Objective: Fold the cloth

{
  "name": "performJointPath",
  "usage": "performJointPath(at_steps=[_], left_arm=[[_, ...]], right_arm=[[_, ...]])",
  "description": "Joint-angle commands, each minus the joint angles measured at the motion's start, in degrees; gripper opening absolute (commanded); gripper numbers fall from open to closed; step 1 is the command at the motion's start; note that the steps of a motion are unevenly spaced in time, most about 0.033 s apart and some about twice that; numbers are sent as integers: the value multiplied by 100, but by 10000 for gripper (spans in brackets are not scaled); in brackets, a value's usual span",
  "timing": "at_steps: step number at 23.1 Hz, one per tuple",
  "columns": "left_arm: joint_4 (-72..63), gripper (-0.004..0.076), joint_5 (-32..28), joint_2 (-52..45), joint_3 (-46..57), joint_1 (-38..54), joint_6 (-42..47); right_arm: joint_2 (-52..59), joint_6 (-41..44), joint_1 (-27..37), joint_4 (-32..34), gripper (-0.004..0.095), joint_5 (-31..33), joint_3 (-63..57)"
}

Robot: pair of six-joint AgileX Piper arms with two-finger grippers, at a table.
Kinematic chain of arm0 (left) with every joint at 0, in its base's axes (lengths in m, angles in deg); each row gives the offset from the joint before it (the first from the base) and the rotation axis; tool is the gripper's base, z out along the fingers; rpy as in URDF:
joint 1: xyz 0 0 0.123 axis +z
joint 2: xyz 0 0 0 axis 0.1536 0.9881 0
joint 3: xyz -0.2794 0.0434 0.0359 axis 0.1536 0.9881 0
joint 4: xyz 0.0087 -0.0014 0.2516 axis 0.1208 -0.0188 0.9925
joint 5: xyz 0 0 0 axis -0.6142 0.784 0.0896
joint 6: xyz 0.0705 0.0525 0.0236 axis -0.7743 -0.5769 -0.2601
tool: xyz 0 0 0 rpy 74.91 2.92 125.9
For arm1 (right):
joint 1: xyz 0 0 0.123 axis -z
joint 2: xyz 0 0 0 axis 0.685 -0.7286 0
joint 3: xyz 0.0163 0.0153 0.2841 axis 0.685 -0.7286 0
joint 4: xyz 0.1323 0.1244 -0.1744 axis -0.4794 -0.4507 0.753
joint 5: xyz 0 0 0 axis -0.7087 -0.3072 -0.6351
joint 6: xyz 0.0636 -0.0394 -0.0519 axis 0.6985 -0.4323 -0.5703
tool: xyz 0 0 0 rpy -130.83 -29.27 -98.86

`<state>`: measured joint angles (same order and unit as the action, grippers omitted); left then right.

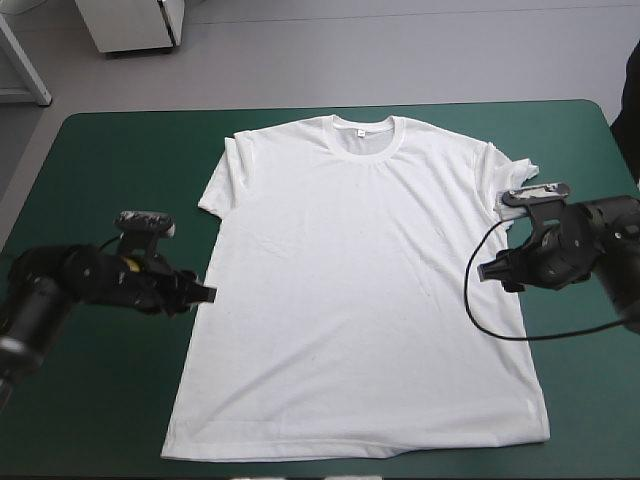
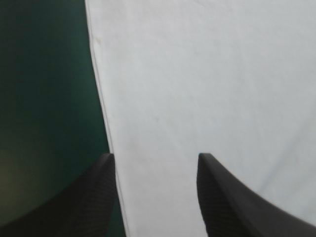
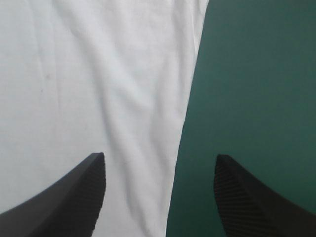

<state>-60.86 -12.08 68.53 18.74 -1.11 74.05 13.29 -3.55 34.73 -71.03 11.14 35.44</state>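
Note:
A white short-sleeved T-shirt (image 1: pixel 355 290) lies spread flat on the teal-green cover, collar toward the far edge, hem near the front edge. My left gripper (image 1: pixel 205 293) is at the shirt's left side seam, about mid-length, open. In the left wrist view the shirt's edge (image 2: pixel 106 128) runs between its fingers (image 2: pixel 96 192), cloth (image 2: pixel 207 89) ahead. My right gripper (image 1: pixel 487 270) stands open at the right side seam below the sleeve. The right wrist view shows that seam (image 3: pixel 185 123) between the fingers (image 3: pixel 81 192).
The right sleeve (image 1: pixel 515 180) is a little rumpled beside the right wrist. Bare teal-green cover (image 1: pixel 100 400) lies left and right of the shirt. A white cabinet base (image 1: pixel 135 25) stands beyond the far edge.

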Motion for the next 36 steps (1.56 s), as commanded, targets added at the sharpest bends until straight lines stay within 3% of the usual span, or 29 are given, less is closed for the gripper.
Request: performJointPath(at_steps=[1,9,19,26,28,34,36], left_arm=[[138,379,-549,848,-768,-17,-169],[287,379,-534,3094,-2389,-17,-375],[226,379,-636,3835,-2645,273,-659],[220,351,-57,4208,-2653,261,-644],[208,307,27,4276,-2681,252,-644],[225,-22,58,4381,-2690,44,-705],[225,-20,99,4425,-2690,-25,-773]], right_arm=[[-245,17,-20,92,605,-193,516],[-572,17,-9,92,604,-396,803],[-942,17,-9,92,604,-583,896],[-1097,17,-9,107,604,-580,896],[-1159,72,-9,258,604,-596,896],[-1537,304,-9,681,604,-609,905],[-1666,343,49,703,604,-609,905]])
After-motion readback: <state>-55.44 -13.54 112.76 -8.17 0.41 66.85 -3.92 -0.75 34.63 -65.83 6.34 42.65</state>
